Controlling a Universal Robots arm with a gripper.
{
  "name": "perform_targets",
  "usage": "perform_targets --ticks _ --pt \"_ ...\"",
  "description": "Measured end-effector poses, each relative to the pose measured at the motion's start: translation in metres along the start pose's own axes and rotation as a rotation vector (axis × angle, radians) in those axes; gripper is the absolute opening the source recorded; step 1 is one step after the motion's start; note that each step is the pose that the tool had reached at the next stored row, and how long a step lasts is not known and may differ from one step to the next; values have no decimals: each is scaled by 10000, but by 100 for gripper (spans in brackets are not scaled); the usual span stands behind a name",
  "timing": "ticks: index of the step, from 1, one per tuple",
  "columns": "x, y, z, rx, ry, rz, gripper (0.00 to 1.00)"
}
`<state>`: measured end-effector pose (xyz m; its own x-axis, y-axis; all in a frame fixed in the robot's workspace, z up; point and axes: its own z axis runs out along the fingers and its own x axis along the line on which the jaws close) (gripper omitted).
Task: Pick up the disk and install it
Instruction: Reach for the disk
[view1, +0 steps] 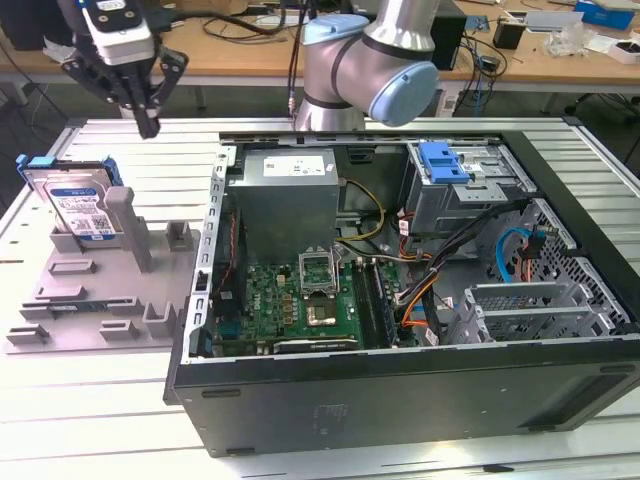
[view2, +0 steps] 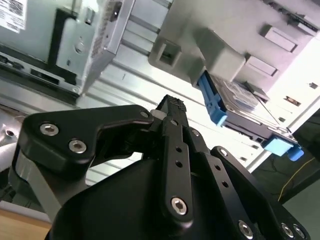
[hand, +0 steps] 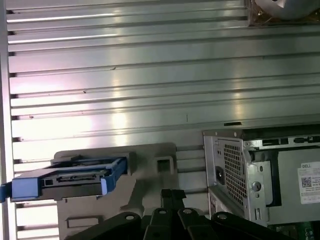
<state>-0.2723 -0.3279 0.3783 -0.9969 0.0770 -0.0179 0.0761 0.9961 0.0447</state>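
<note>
Your tool (view1: 149, 122) hangs in the air at about 10 o'clock in the exterior view, pointing down, its black fingers (view2: 176, 150) brought together at the tips with nothing between them; both wrist views agree on that. The disk (view1: 78, 205) is not in the tool. You find it at roughly 7 o'clock from the tool tips and clearly apart from them, standing on edge in a slot of the grey fixture (view1: 90, 300). It leans back a little, white-and-blue label facing the exterior camera, blue bracket (view1: 40, 163) framing its upper edge. The first wrist view sees the same disk edge-on, silver body inside the blue frame, seated in the fixture with the slatted metal surface (hand: 150, 75) running beyond it. The fixture lies flat on that surface at 9 o'clock from the open computer case (view1: 400, 390), just beside the case wall, whether touching it or not you cannot tell. The case lies on its side with the interior exposed. Inside it, the grey power-supply box (view1: 290, 195) sits at about 11 o'clock and the green motherboard (view1: 300, 295) at 7 o'clock. A small blue latch (view1: 443, 160) tops the metal drive cage at 1 o'clock. Orange and blue cables trail across the middle. The arm (view1: 370, 60), silver with pale blue joint caps, rises behind the case at 12 o'clock
</note>
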Motion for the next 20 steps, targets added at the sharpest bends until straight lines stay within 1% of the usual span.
perform_targets --ticks 3,9,10,11,13,14,15,17,20 --pt "220 41 24 1 5 3 11" --pt "451 81 50 2 10 4 11" --pt "551 97 58 2 15 4 11" --pt "627 111 65 2 19 9 11" --pt "691 122 69 3 24 9 11" --pt "743 131 73 4 26 11 11" --pt "776 137 75 5 28 13 11" --pt "888 150 80 10 36 16 11" --pt "984 151 82 24 39 15 11"
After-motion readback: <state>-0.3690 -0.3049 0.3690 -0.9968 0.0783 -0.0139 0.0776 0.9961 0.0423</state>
